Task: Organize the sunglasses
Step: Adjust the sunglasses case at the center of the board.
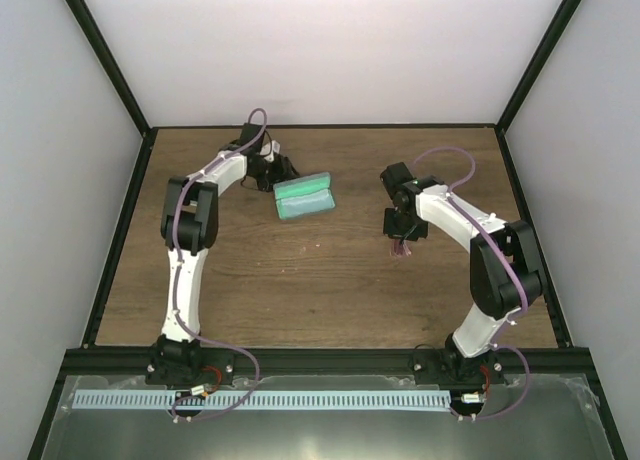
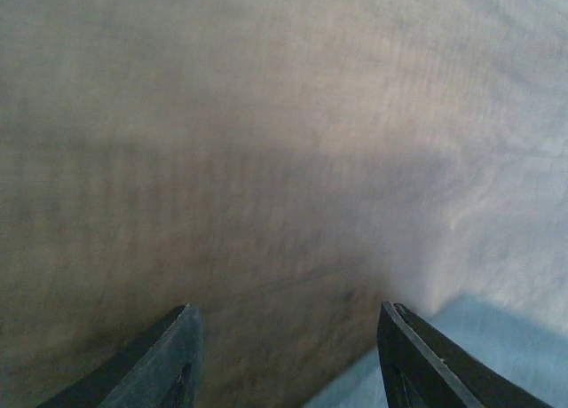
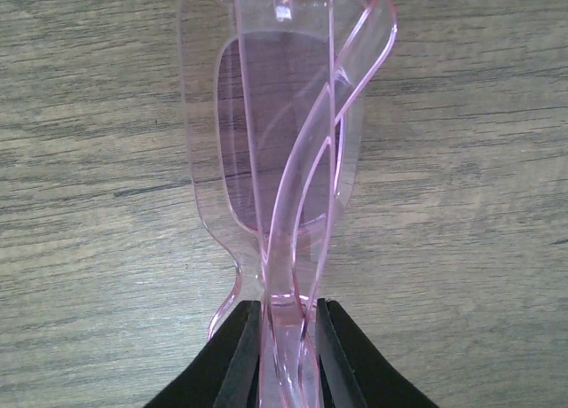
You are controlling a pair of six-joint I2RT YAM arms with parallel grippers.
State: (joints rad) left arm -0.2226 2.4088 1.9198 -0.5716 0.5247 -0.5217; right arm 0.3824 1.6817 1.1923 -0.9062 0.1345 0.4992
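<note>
My right gripper (image 3: 286, 324) is shut on the pink translucent sunglasses (image 3: 275, 142), folded, held by the bridge area above the wooden table; in the top view they hang small and pink (image 1: 401, 247) below the right gripper (image 1: 402, 230). The open case (image 1: 304, 197), green inside, lies at the back middle of the table. My left gripper (image 1: 278, 170) is open, low over the table just left of the case; in the left wrist view its gripper (image 2: 288, 355) shows bare wood between the fingers, with a light-blue surface (image 2: 497, 337) at the lower right.
The wooden table (image 1: 320, 280) is bounded by black frame rails and white walls on three sides. The arms' bases stand at the near edge.
</note>
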